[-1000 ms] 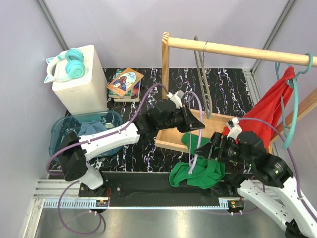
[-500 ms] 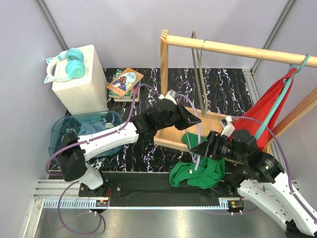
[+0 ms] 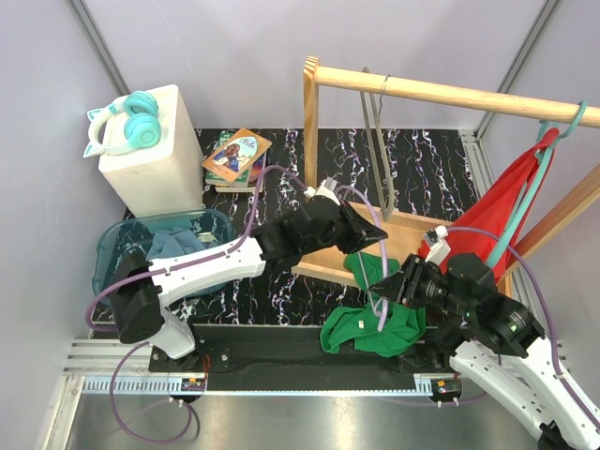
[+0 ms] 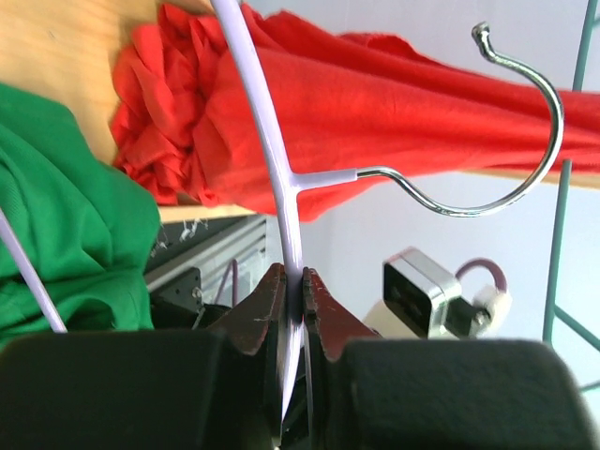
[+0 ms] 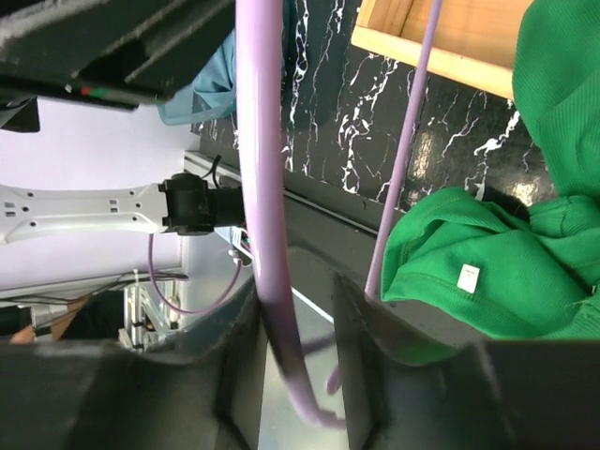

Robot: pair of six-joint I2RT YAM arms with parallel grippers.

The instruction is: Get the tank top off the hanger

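- Only the left wrist view shows the left pincer [image 4: 292, 295] clamped on the lavender hanger [image 4: 267, 131] near its metal hook [image 4: 487, 178].
- Only the right wrist view shows the right pincer [image 5: 295, 352] narrow around a hanger bar, with a gap on one side.
- The green tank top [image 3: 370, 328] is heaped just beneath the right pincer, with one end in the wooden tray [image 3: 412, 234].
- The blue bin [image 3: 103, 253], well left of the left pincer, holds bluish cloth [image 3: 173, 242].

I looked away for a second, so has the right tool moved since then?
Barely. The right tool has been closing in place over the green top, which has stayed put.
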